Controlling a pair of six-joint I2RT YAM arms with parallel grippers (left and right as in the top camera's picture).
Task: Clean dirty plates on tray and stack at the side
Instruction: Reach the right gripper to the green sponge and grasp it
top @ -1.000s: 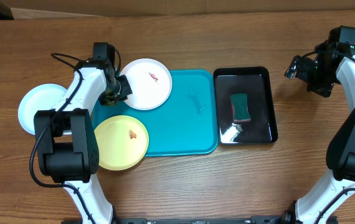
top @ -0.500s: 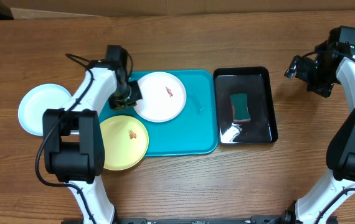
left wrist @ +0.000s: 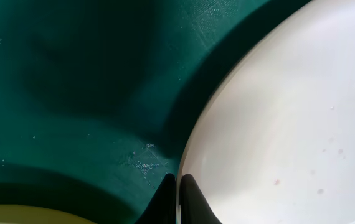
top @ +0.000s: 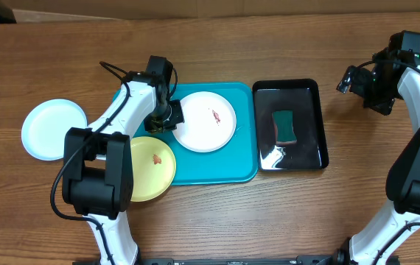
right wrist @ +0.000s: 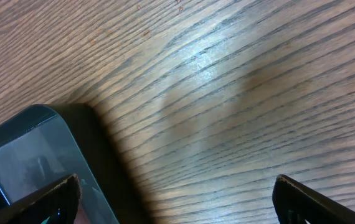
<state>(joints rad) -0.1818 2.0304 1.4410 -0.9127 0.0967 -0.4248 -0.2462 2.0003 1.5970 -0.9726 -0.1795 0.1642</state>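
Left gripper (left wrist: pixel 177 185) pinches the white plate's (top: pixel 206 121) rim, within the tray (top: pixel 239 168).
The yellow plate (top: pixel 151 168) overlaps the tray's near-left corner, and the blue plate (top: pixel 48 129) lies on the table (top: pixel 269 221) to the left. The right gripper (right wrist: pixel 177 199) hangs wide open beside the black tray (top: pixel 298 85).

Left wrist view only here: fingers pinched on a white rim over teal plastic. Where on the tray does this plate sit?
Observer: The white plate lies on the far half of the blue tray, mid-width, with the left gripper shut on its left edge.
Operator: Is it dirty?
Observer: Yes, a small reddish smear sits near its centre.
Operator: Where's the sponge?
Observer: The green sponge lies in the black tray right of the blue one; the right gripper hovers open beyond it.
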